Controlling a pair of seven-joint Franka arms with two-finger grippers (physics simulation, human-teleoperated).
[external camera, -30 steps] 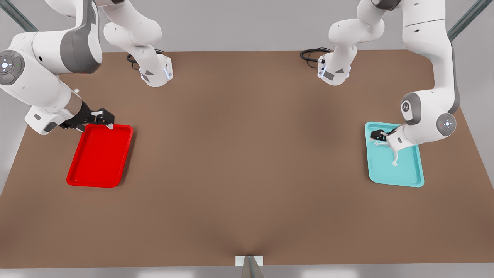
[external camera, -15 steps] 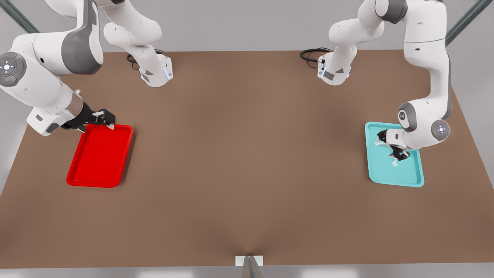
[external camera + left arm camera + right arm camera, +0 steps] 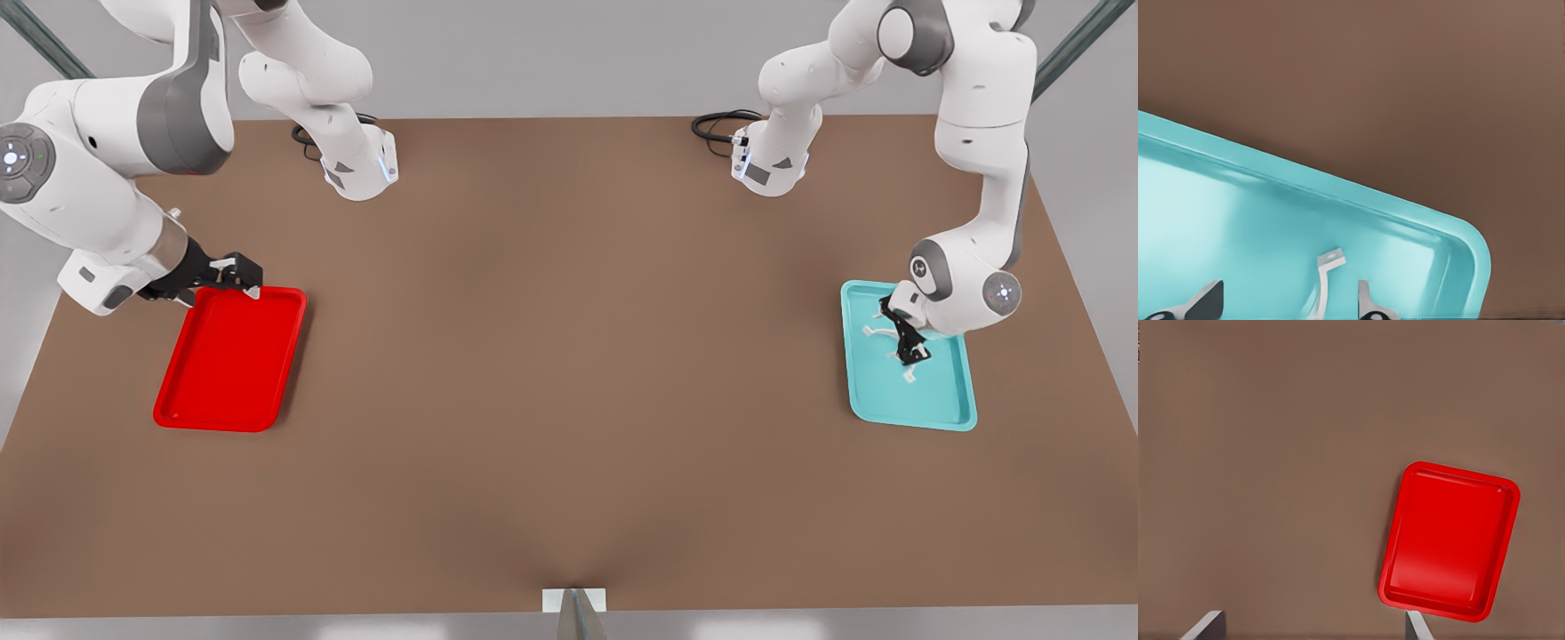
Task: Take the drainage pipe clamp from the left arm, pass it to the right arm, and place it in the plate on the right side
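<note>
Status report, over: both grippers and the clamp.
Left gripper open, down over clamp in teal tray. Right gripper open, waiting by red plate. Nothing in the way.

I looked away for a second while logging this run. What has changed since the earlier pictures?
The left hand swung round and dropped over the drainage pipe clamp in the teal tray; its open fingers now straddle the strap, not yet closed. The clamp, red plate and waiting right hand stayed put.

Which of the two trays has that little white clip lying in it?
The teal tray, on the front view's right. The white clip lies in it under the left pincer. The red tray holds nothing.
</note>
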